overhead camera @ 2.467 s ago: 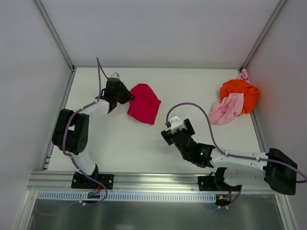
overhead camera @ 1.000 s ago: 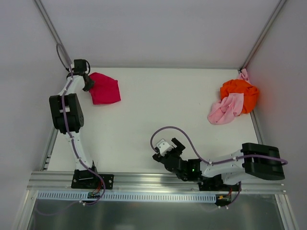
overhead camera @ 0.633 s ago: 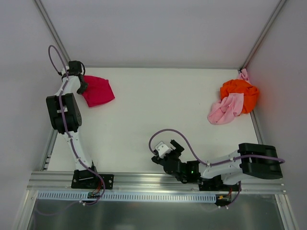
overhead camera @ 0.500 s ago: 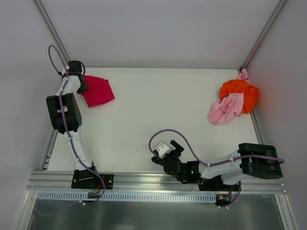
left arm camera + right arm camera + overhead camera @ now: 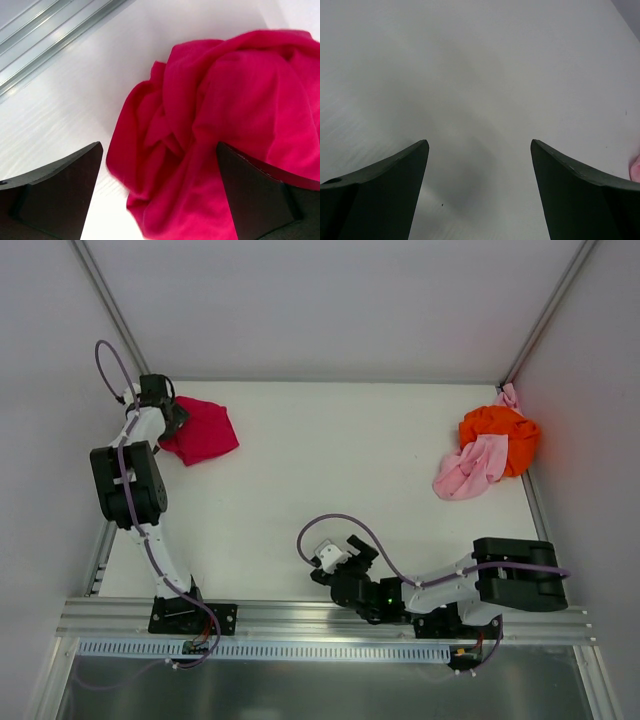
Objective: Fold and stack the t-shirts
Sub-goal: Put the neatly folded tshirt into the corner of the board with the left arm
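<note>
A crumpled crimson t-shirt (image 5: 203, 432) lies in the table's far left corner. My left gripper (image 5: 170, 419) hovers at its left edge. In the left wrist view the jaws of the left gripper (image 5: 159, 146) stand wide apart, with the crimson t-shirt (image 5: 225, 120) loose on the table between and beyond them. An orange t-shirt (image 5: 503, 433) and a pale pink t-shirt (image 5: 468, 469) are bunched together at the far right. My right gripper (image 5: 358, 547) sits low near the front edge, and the right gripper (image 5: 479, 143) is open over bare table.
An aluminium rail (image 5: 50, 40) runs along the table's left edge, close to the crimson shirt. White walls close in the left, far and right sides. A sliver of pink cloth (image 5: 636, 171) shows at the right edge of the right wrist view.
My left gripper carried the crimson shirt into the far left corner, then opened and let it go. The right arm drew back and left towards the front edge.
</note>
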### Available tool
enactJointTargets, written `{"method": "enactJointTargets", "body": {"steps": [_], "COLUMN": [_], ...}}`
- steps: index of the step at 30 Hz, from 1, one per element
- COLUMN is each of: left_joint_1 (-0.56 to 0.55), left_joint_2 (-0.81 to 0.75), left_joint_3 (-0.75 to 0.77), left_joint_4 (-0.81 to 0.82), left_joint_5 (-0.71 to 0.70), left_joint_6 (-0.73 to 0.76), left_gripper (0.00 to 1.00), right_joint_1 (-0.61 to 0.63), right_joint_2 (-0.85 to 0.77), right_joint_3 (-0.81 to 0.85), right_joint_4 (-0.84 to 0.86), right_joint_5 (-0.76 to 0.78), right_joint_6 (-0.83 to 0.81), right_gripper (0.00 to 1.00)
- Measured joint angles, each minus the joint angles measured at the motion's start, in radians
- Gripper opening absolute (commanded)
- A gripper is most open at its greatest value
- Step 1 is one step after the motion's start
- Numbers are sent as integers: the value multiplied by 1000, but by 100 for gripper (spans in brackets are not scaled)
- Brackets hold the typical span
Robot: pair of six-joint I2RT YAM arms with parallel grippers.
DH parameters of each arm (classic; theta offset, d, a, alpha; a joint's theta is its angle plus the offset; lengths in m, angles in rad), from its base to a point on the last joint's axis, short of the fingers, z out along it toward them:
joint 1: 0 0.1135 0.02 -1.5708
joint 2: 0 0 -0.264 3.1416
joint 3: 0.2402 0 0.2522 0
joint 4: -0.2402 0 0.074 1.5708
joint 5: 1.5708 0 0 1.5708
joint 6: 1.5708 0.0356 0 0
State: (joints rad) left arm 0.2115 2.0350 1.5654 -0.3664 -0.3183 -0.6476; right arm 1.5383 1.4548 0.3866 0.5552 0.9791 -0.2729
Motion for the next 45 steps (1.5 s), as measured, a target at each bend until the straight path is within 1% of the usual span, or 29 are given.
{"method": "enactJointTargets", "body": {"steps": [5, 10, 13, 17, 19, 22, 26, 28, 31, 39, 45], "left_joint_1": [-34, -170, -226, -226, -229, -258, -314, -334, -355, -356, -356], "left_joint_2": [-132, -295, -368, -399, -390, -349, -239, -187, -148, -75, -8], "left_joint_3": [-61, -65, -65, -64, -70, -85, -92, -95, -133, -173, -174], "left_joint_4": [34, 108, 138, 162, 167, 183, 198, 200, 216, 283, 304], "left_joint_5": [-12, -56, -14, 65, 98, 147, 215, 238, 271, 357, 373], "left_joint_6": [3, 46, 56, 49, 38, 31, 37, 40, 43, 45, 46], "left_gripper": [99, 99, 99, 99, 99, 99, 99, 99, 99, 99, 99], "right_joint_1": [0, 1, 1, 1, 1, 6, 28, 35, 39, 63, 83], "right_joint_2": [56, 96, 114, 113, 92, 17, -63, -62, -48, -35, -30], "right_joint_3": [34, 60, 73, 79, 79, 79, 88, 104, 125, 176, 197], "right_joint_4": [3, 15, 16, 16, 2, -23, -31, -39, -52, -100, -115], "right_joint_5": [-1, -4, -5, 3, 8, 16, 33, 37, 46, 79, 90], "right_joint_6": [0, 0, 0, 3, 8, 18, 18, 16, 11, -1, -16], "right_gripper": [88, 88, 88, 88, 88, 88, 88, 88, 88, 88, 88]}}
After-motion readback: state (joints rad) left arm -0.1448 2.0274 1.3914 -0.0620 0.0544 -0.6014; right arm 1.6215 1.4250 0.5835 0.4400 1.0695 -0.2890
